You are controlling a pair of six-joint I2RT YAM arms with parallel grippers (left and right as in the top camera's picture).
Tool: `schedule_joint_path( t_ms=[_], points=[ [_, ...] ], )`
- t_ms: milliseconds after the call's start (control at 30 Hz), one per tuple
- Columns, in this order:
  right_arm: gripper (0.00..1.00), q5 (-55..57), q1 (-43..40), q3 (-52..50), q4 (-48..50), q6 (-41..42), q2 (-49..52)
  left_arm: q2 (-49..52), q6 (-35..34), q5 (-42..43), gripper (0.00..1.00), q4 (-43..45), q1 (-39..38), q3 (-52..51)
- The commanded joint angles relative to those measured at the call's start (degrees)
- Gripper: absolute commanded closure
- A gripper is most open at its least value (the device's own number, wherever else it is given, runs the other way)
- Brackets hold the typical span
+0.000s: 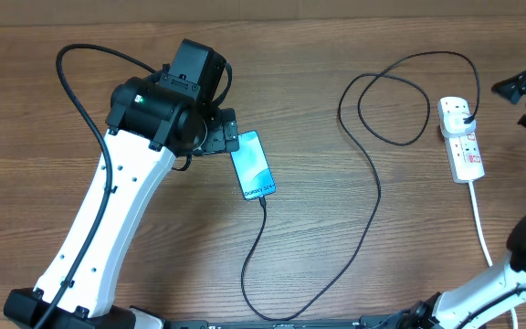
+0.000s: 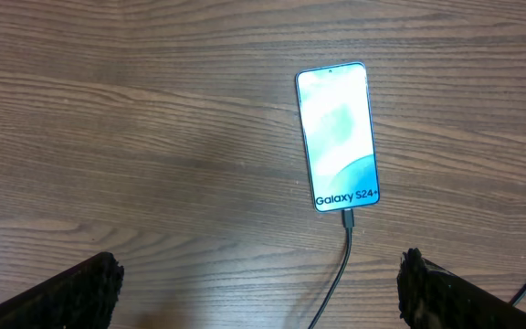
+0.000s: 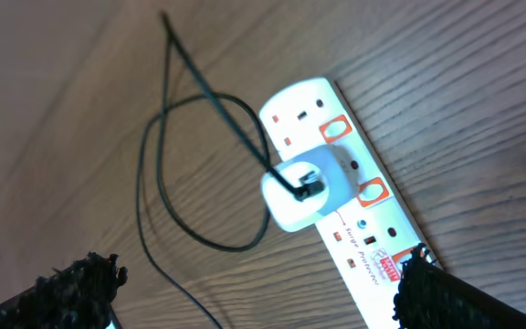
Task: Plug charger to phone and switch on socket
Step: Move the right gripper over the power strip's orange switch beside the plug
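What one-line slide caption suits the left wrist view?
Lit phone on wooden table, charger plugged into its bottom edge, left claw open above.

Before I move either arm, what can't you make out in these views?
Switch positions on the socket: blurred in right wrist view, too small overhead.
The socket's lower end: cut off by that view's bottom edge.
How deep the charger sits in the phone: too small in left wrist view.
The right gripper: cut by the overhead view's right edge.

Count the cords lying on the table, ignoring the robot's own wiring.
2. The black charger loops from the phone to the socket; the white cord trails from the socket toward the robot. None seems hidden.
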Motion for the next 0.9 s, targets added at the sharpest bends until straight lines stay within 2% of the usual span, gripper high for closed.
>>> schedule_joint_path(
  t_ms=[0,567,867],
  points=[
    [0.0,-1.0,0.3,0.7,0.3,-2.5,2.0,0.1,0.1,-0.9,0.0,0.1,-0.1,0.5],
    [0.0,-0.9,2.1,-0.1,3.2,-3.3,9.0,0.1,0.1,-0.9,0.0,0.1,-0.1,0.5],
    [0.0,-4.5,2.3,-7.2,10.3,-3.3,9.1,0.1,0.1,-0.9,0.0,0.1,-0.1,0.5]
  ],
)
